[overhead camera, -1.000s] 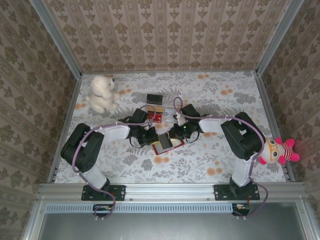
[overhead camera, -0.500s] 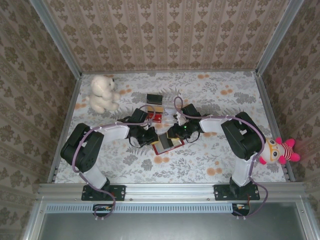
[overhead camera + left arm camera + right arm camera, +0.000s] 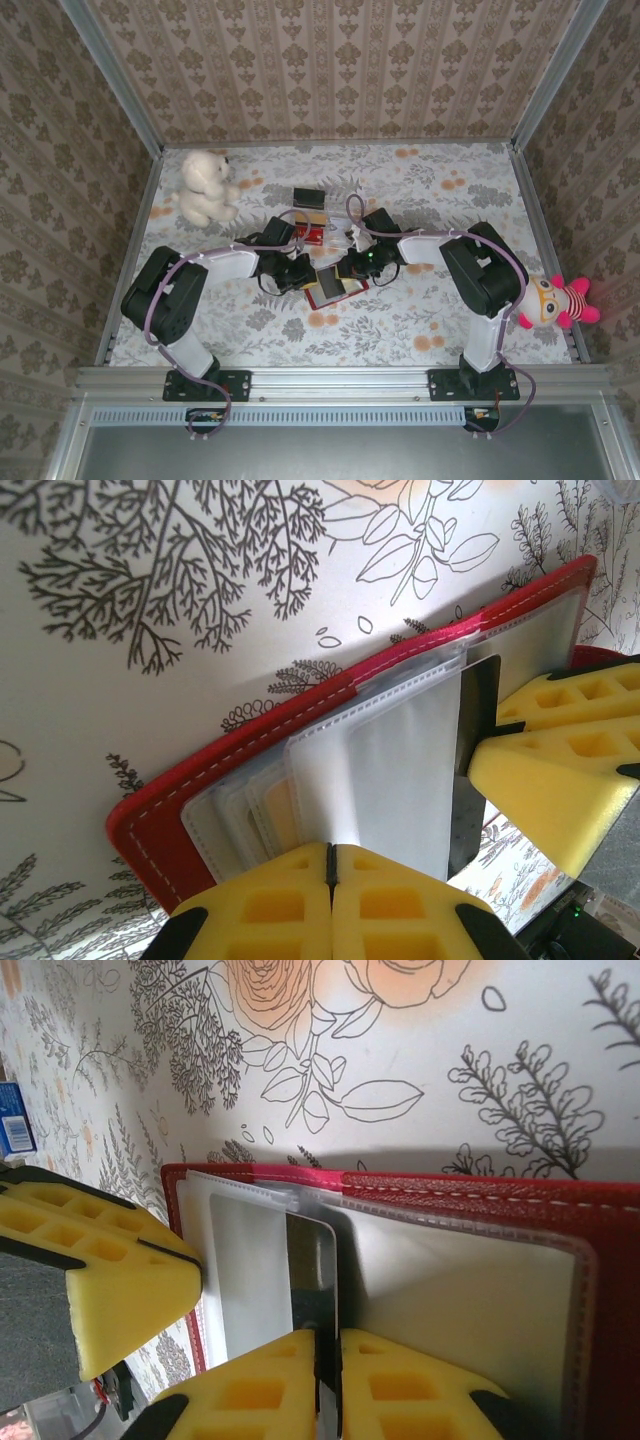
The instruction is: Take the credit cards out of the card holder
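Observation:
The red card holder (image 3: 200,790) (image 3: 500,1195) (image 3: 335,284) lies open on the flowered table, its clear sleeves fanned out. My left gripper (image 3: 330,848) (image 3: 303,272) is shut on the edge of one clear sleeve (image 3: 400,770). My right gripper (image 3: 328,1335) (image 3: 352,266) is closing on the edge of a dark credit card (image 3: 312,1270) (image 3: 478,710) that stands partly out of a sleeve near the spine. A yellowish card (image 3: 270,815) shows inside another sleeve. The two grippers face each other across the holder, close together.
A white teddy bear (image 3: 205,187) sits at the back left and a pink doll (image 3: 555,300) at the right edge. A black block (image 3: 309,197) and a red printed packet (image 3: 311,234) lie just behind the holder. A blue box (image 3: 15,1130) lies nearby.
The right gripper has shifted slightly at the holder. The left arm has stayed still, and the holder has not moved.

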Available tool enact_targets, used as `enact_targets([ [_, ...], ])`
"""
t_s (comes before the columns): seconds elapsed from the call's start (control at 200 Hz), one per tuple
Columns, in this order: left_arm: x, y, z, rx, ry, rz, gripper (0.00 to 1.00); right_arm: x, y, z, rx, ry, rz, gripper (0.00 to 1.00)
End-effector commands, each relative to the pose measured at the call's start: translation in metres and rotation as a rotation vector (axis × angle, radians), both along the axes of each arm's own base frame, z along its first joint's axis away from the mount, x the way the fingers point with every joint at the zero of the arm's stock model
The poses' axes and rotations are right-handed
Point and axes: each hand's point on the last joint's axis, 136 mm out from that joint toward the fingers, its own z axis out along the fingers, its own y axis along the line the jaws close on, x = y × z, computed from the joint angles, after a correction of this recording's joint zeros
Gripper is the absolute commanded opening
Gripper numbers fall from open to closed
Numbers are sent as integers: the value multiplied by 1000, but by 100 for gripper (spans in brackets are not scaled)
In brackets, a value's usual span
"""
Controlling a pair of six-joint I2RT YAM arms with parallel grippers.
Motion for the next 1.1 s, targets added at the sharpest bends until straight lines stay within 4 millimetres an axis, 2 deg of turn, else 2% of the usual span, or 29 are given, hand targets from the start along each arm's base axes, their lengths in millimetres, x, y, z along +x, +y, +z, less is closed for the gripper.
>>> enact_targets([
  [0.0,-7,14,-8,46,27,2,6,-6,-6,-4,-32,8,9,8],
  [0.27,-3,13,-1,14,18,1,17,-2,-38,18,-48,-56,-56,5],
  [0.425,6,4,18,-41,-26,-8,26,1,-45,42,-11,-116,-75,4],
  [0.54,21,-2,44,-89,-92,-2,34,2,-41,73,53,-194,-70,3],
  [0.755,48,0,103,-246,-245,62,65,12,-33,141,234,-316,-80,2],
  [0.85,59,-1,132,-326,-328,75,75,17,-29,167,310,-346,-89,2],
  [0.975,61,-20,171,-489,-389,22,80,23,-17,200,447,-337,-82,2],
  [1.095,63,-37,189,-561,-422,-33,80,29,-8,226,549,-327,-70,2],
])
